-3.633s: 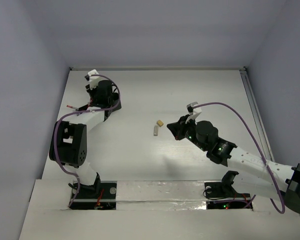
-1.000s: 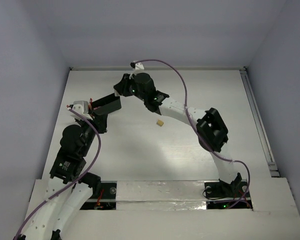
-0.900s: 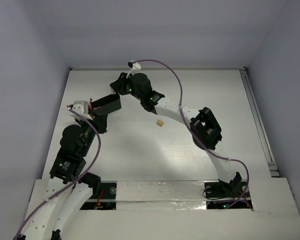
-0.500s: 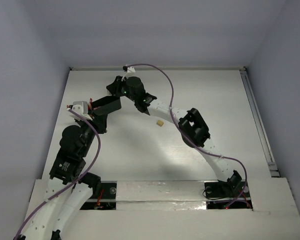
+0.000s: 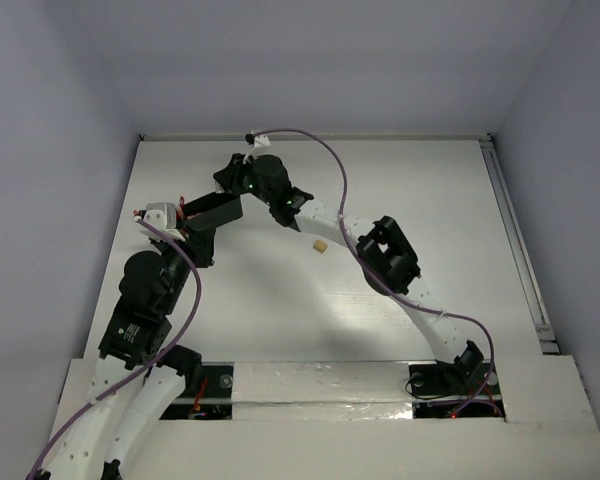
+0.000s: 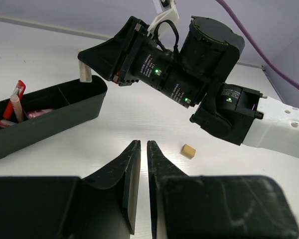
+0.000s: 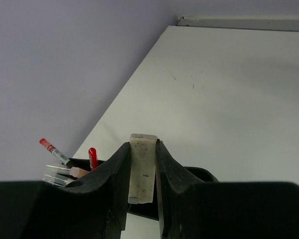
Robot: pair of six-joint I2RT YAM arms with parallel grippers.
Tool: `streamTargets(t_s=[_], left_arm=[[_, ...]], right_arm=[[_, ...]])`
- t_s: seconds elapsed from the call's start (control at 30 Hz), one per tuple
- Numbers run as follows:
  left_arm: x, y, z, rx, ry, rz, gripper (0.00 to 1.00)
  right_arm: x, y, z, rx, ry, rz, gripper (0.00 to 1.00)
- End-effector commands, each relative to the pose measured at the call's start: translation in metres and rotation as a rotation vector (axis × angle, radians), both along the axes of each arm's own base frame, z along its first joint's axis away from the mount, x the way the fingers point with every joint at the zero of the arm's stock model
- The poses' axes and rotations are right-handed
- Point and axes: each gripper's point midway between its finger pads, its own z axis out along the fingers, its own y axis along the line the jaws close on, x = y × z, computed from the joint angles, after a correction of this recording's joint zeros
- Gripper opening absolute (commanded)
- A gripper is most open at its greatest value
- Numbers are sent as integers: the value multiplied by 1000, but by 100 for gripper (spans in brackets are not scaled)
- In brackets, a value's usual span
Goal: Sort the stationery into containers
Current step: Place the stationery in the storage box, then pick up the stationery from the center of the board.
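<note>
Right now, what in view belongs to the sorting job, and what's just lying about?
Job: white eraser in right tool; loose beige eraser; black box; pens inside it.
Not job: purple cable; table.

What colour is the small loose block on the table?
Beige; the small block shows best in left wrist view.

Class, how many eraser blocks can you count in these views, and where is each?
2. A white eraser is gripped in the right claw over the black box; a beige eraser lies loose on the table. The box may hide more.
</note>
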Motion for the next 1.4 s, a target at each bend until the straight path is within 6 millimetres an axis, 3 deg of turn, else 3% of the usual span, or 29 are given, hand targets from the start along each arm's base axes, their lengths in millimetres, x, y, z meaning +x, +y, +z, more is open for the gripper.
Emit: streamTargets(t_s=[0.0, 0.13, 0.37, 0.5, 0.53, 0.63, 0.73, 0.77, 0.83, 0.87, 0.93, 0.97, 1.03, 1.1, 1.13, 1.17, 1.27, 1.37], left_arm=[[-4, 2, 30, -25, -89, 5, 8], [-2, 1, 27, -22, -77, -1, 9], [-2, 0, 26, -20, -76, -5, 9], [-2, 3, 28, -22, -83, 14, 9], [-1, 3, 27, -19, -75, 12, 9], [-3, 3, 29, -24, -86, 8, 9], [-3, 6, 30, -23, -86, 25, 9], [-3, 4, 28, -20, -82, 17, 9], [-5, 2, 29, -24, -87, 2, 8], [-6, 2, 32, -28, -99, 0, 8], [-6, 3, 33, -30, -101, 6, 8], [-5, 2, 32, -26, -96, 3, 8], [-4, 0, 29, -22, -88, -3, 8], [-6, -2, 31, -26, -93, -15, 8], [-5, -2, 31, -24, -93, -12, 8], [-5, -1, 31, -24, -93, -11, 8], [-4, -4, 28, -20, -81, -20, 8], [-5, -2, 31, -26, -93, -11, 9]], right_arm=[[-7, 5, 23, 45, -65, 21, 22], [-7, 4, 28, 47, -79, 20, 37], [-8, 3, 41, 54, -105, 19, 46], [-21, 6, 53, 65, -125, 60, 46], [-24, 1, 58, 64, -128, 55, 44], [-40, -21, 75, 57, -161, 44, 12], [-45, -58, 77, -13, -194, -22, 2], [-60, -77, 69, -57, -178, -22, 0], [-60, -116, 53, -126, -146, -62, 0], [-74, -143, 34, -186, -97, -70, 0], [-79, -176, 12, -270, -14, -92, 0], [-82, -203, -15, -365, 88, -113, 0], [-87, -233, -31, -445, 181, -139, 5], [-96, -267, -63, -581, 323, -132, 14], [-102, -269, -68, -612, 342, -112, 26], [-105, -280, -76, -658, 376, -120, 32], [-112, -284, -86, -742, 381, -52, 57], [-115, -280, -100, -803, 384, 34, 60]])
